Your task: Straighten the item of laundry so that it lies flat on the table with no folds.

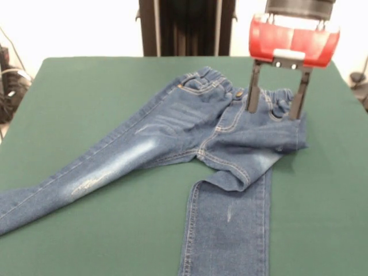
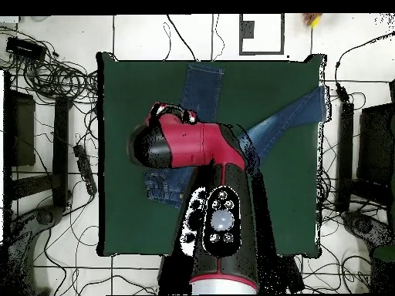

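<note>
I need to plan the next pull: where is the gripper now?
In the front view, the gripper is at upper right, fingers apart, raised in front of the jeans waistband.

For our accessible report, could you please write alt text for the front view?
Blue denim jeans lie rumpled on a dark green felt-covered table, one leg splayed sideways, the other folded at the thigh. The red-and-black claw, open, hovers in front of the waistband.

You get a low front camera facing 12 o'clock across the table (image 1: 69, 86) and a high overhead camera looking straight down, its picture turned half round from the front one.
</note>
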